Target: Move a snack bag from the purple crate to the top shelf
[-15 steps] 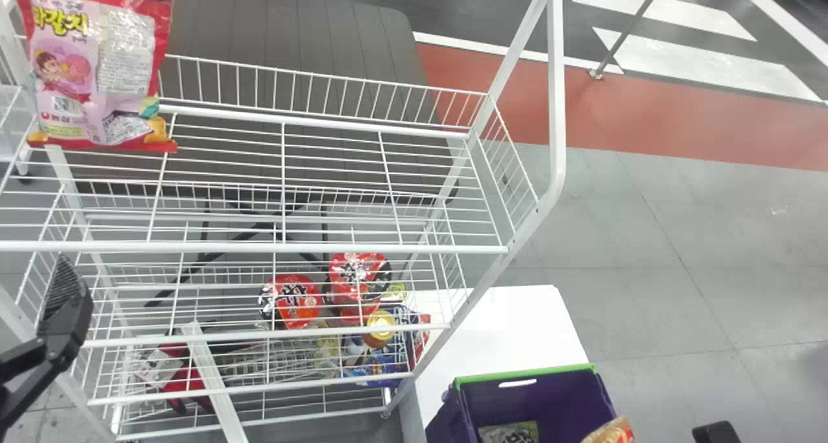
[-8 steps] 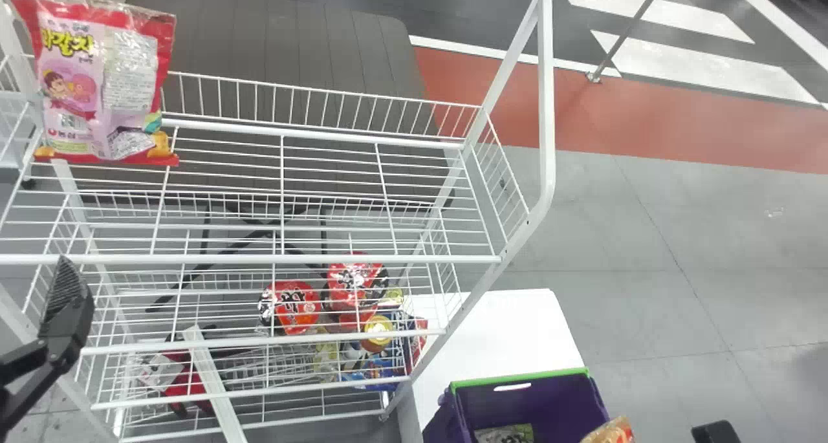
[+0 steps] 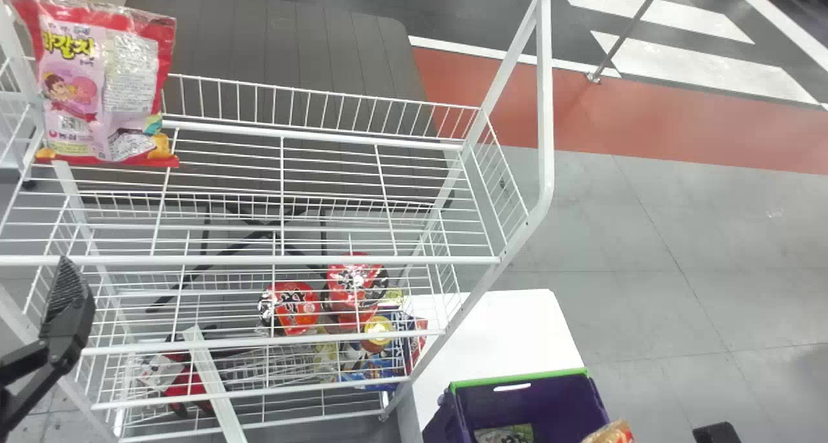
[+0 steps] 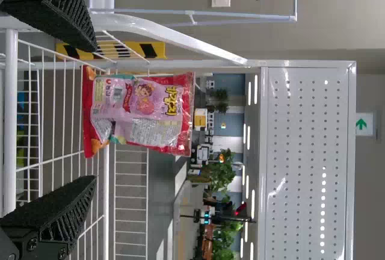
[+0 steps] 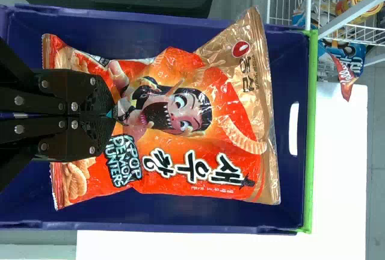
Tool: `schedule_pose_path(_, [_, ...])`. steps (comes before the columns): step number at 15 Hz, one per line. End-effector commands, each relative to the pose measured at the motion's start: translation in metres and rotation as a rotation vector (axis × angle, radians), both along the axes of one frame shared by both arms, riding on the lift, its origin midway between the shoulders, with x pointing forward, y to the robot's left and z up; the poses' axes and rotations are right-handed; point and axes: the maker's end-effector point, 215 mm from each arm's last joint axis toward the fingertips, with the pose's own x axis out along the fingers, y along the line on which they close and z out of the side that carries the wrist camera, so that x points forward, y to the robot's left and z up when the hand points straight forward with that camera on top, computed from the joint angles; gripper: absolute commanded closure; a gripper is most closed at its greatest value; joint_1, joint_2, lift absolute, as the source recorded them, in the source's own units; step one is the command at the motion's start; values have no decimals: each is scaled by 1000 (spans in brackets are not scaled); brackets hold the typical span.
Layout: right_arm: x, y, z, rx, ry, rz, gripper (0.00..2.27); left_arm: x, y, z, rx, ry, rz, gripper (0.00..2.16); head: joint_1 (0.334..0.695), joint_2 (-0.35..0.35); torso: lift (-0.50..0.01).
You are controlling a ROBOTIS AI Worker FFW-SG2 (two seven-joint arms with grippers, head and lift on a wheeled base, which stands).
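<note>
At the left of the head view my left gripper [image 3: 68, 307] is held in front of the rack. In the left wrist view the left gripper [image 4: 93, 112] stands open with empty space between its fingers. Beyond it a red and pink snack bag [image 4: 144, 112] stands upright on the top shelf, at the left end of the top shelf [image 3: 330, 259] in the head view. The purple crate [image 3: 537, 401] is at the bottom, with an orange snack bag [image 3: 611, 433] at its right. In the right wrist view my right gripper [image 5: 112, 114] is shut on the orange snack bag [image 5: 180, 151], over the crate [image 5: 289, 61].
Red packs [image 3: 297, 307] and other snacks lie on the rack's lower levels. A white table [image 3: 498, 326] carries the crate, right of the rack. Another pack [image 3: 508, 433] lies inside the crate. A white upright rail [image 3: 546, 107] bounds the top shelf's right end.
The rack and the red and pink bag appear slightly lower in the head view, and the crate slightly farther left. The left gripper has hardly shifted in that view.
</note>
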Motion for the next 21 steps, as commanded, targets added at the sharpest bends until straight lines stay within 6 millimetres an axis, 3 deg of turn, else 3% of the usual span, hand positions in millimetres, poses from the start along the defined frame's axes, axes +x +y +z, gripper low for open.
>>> schedule_pose_path(1, [7,5,11,23,-32,-37,1592,0,0,-2,0,3,2,39,695,-350,0])
schedule_pose_path(5, [30,21,56,113,-174,-41,1592,1,-1,-2,3,3,0,39,695,-350,0])
schedule_pose_path(11, [64,56,147,152,-379,-80,1592,2,-11,-11,4,16,-14,39,695,-350,0])
schedule_pose_path(15, [87,105,214,221,-503,-103,1592,1,-16,-14,0,20,-20,39,695,-350,0])
schedule_pose_path(21, [134,161,312,276,-645,-108,1592,-3,-23,-18,4,30,-29,39,695,-350,0])
